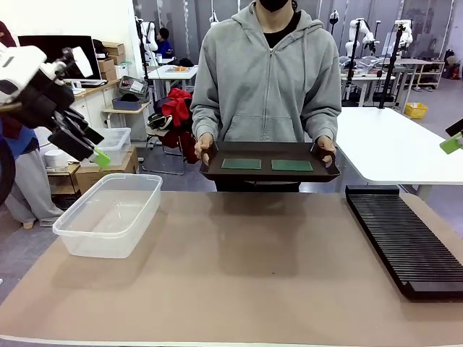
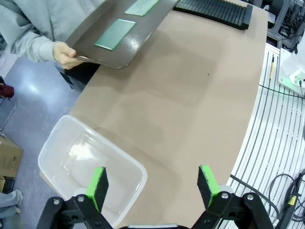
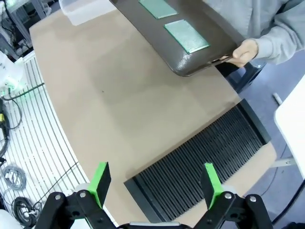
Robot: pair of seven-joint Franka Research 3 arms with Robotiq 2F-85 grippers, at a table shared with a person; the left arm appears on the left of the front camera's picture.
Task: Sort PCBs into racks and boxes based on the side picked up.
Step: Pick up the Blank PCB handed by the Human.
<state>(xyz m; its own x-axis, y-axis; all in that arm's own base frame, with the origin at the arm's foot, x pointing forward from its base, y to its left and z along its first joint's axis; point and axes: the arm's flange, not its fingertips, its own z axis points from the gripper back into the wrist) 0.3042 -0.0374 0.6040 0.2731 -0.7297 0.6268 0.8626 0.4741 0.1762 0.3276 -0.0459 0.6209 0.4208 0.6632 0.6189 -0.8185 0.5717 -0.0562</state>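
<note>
Left PCB [image 1: 241, 164], right PCB [image 1: 291, 165]: green, flat, side by side, slightly apart, on dark brown tray [image 1: 269, 176].
Tray: held level at far table edge by person, one hand [image 1: 204, 144] at each end, other hand [image 1: 326, 147].
Rack [image 1: 405, 242]: black, slotted, flat on table [image 1: 253, 267], robot's right side.
Box [image 1: 94, 242]: clear tub, on table, robot's left side.
Left gripper [image 2: 153, 185]: jaws spread wide, empty, above box.
Right gripper [image 3: 155, 182]: jaws spread wide, empty, above rack.
</note>
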